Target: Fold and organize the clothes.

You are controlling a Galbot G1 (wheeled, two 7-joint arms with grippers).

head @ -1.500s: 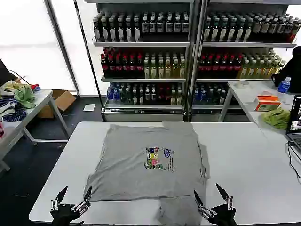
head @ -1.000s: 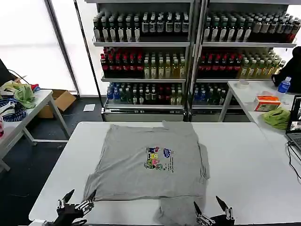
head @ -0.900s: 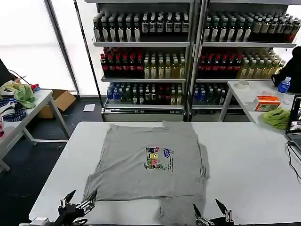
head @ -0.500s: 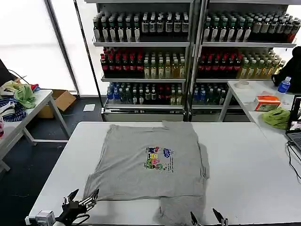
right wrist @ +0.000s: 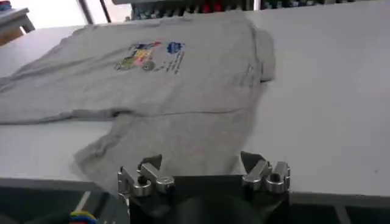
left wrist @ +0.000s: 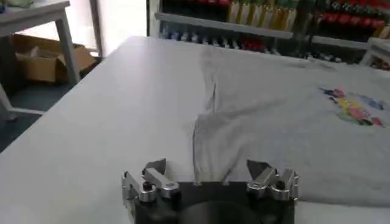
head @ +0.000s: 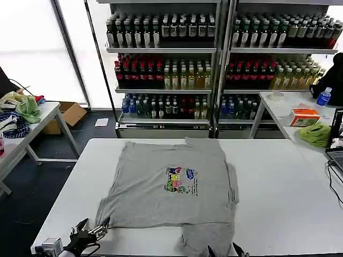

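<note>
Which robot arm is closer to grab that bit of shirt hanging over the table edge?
Probably the right. The right gripper sits open just before the T-shirt flap at the near edge; the left gripper is off by the sleeve corner.

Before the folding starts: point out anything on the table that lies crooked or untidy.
The grey T-shirt is not spread flat on the white table. One part trails over the near table edge beside the right gripper, and its far corner is turned over. The left gripper hovers open at the near left corner.

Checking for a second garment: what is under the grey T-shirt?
More grey fabric pokes out from under the T-shirt at the near edge, on the white table. Whether that is a separate shirt is hidden; the rest underneath is covered.
</note>
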